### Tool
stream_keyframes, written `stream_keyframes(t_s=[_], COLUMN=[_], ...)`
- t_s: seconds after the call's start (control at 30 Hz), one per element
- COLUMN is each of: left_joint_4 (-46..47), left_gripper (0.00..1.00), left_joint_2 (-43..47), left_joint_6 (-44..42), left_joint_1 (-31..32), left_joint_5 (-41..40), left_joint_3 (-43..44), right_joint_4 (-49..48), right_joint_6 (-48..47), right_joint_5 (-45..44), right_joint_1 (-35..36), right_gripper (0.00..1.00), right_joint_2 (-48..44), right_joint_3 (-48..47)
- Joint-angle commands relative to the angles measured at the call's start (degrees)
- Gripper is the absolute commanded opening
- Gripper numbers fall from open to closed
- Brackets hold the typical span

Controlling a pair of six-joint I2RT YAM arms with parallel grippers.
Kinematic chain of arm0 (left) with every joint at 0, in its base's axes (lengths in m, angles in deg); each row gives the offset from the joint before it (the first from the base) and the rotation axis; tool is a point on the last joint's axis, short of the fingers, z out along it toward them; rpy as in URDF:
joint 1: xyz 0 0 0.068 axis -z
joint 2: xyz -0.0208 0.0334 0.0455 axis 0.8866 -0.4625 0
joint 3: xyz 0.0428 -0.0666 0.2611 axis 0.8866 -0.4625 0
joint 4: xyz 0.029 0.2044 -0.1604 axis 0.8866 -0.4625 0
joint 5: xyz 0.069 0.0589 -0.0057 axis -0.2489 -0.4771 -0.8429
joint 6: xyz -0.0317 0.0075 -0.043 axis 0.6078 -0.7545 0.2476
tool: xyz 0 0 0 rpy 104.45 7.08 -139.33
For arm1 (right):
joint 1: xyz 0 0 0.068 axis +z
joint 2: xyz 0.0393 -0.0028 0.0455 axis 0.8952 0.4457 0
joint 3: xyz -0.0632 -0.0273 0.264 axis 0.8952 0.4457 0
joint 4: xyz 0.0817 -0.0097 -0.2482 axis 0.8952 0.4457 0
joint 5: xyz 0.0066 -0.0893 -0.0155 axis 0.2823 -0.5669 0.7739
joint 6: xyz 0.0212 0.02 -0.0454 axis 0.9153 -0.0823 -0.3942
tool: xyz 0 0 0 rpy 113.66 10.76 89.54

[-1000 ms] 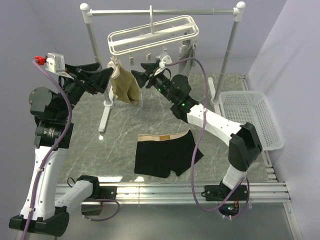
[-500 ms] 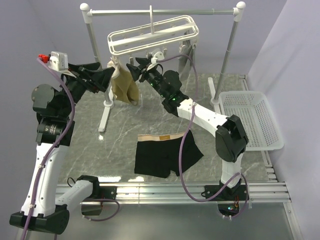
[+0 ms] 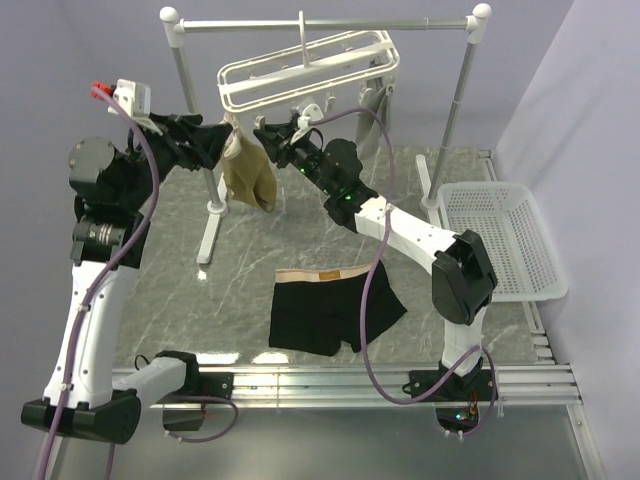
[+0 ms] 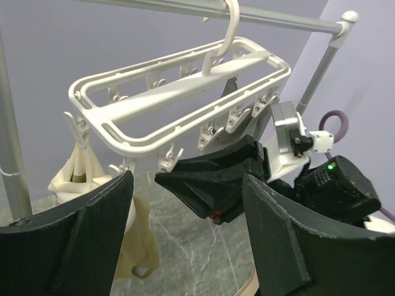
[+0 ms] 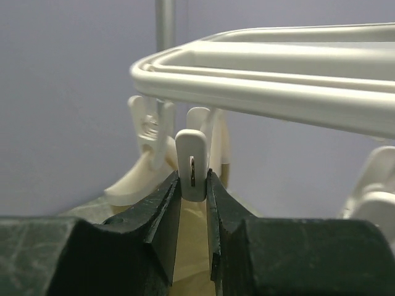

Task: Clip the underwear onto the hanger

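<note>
Black underwear [image 3: 330,308] with a tan band lies flat on the grey stone table [image 3: 300,235], near the front. It is well apart from the hanger [image 3: 305,65], and no claw touches it. A purple cable [image 3: 368,290] from the right arm hangs across its right side.

The white hanger hooks onto a metal rail [image 3: 320,24] at the back. Two posts [image 3: 186,80] hold the rail up. Small clips dangle in a row under the hanger. Some are hidden, so I cannot count them all.

The right claw [image 5: 193,185] is up under the left end of the hanger. Its two fingers [image 5: 162,206] are squeezed almost together, with one white clip [image 5: 192,154] pinched between them.

The left claw [image 4: 185,185] is up high too, pointing at the hanger from the left. Its two fingers are spread wide and hold nothing. In its own camera the right claw sits right in front of it, under the row of clips.

A tan garment [image 3: 248,175] hangs from a clip at the left end of the hanger. It is between the two claws, just beside each one. A grey garment [image 3: 373,105] hangs at the right end, partly behind the right arm's cable.

One white basket [image 3: 500,240] sits on the right side of the table.

So there are two arms, one hanger, one rail, one basket and three pieces of clothing: one black, one tan, one grey.
</note>
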Motion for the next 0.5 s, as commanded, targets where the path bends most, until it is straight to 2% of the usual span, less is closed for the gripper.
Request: stream_keyframes(t_s=[0.0, 0.27, 0.47], left_joint_4=[-5.79, -14.94, -14.25], left_gripper=[0.76, 0.80, 0.82], left_joint_2=[-2.87, -7.62, -8.68], left_joint_6=[-3.13, -4.62, -0.50], left_joint_1=[-0.19, -0.11, -0.11], left_joint_5=[1.25, 3.88, 8.54], left_joint_3=[5.75, 11.56, 11.65], right_joint_4=[2.89, 12.57, 20.48], right_joint_6=[0.20, 0.99, 0.64], right_joint_5=[4.12, 8.33, 11.68], right_joint_1=[0.37, 0.46, 0.46], right_gripper=[0.25, 0.00, 0.00], right_joint_2=[-4.38, -4.91, -4.03], right_joint_3=[-3.11, -7.41, -11.89])
